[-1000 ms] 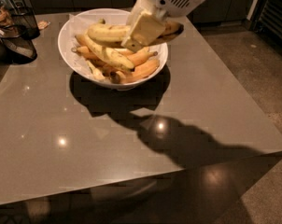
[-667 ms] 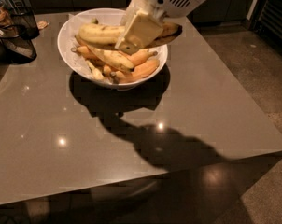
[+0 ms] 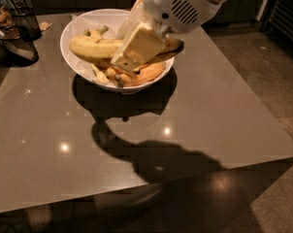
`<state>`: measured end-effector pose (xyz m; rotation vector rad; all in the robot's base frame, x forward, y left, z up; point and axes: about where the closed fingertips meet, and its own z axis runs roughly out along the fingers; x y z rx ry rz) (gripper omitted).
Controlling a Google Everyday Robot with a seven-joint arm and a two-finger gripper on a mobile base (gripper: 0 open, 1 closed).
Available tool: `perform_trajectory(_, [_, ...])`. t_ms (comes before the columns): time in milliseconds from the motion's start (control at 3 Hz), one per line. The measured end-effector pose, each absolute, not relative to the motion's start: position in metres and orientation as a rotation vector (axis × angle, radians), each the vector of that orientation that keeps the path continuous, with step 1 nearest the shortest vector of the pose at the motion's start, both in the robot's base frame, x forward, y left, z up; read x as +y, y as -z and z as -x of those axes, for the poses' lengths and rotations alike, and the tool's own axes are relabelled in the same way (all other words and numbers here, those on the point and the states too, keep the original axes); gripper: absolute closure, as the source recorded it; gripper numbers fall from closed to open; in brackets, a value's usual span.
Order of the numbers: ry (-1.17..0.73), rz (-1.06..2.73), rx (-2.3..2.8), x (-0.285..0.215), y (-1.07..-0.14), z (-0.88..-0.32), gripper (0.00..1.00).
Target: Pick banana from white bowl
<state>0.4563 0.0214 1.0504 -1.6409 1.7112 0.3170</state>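
Observation:
The white bowl [image 3: 68,39] stands at the back middle of the grey table [image 3: 195,130]. A long yellow banana [image 3: 90,47] is held above the pile in it, its dark end [image 3: 178,45] reaching over the right rim. My gripper [image 3: 133,56], on a white arm coming down from the upper right, grips the middle of this banana and hides that part. A greenish stem [image 3: 103,30] of another banana pokes up behind it.
Small stubby bananas [image 3: 112,74] and an orange-tinted one [image 3: 149,74] lie lower in the bowl. Dark wire-mesh baskets [image 3: 18,38] stand at the table's back left. The table's front edge [image 3: 137,198] and right edge [image 3: 263,106] drop to a dark floor.
My gripper has moved a little left with the long banana. The bowl has not moved.

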Motion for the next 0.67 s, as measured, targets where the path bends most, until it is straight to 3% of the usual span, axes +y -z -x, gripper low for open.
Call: perform_trajectory(667, [-0.420, 1.631, 1.671, 0.0278, -1.0395, -0.4488, 1.00])
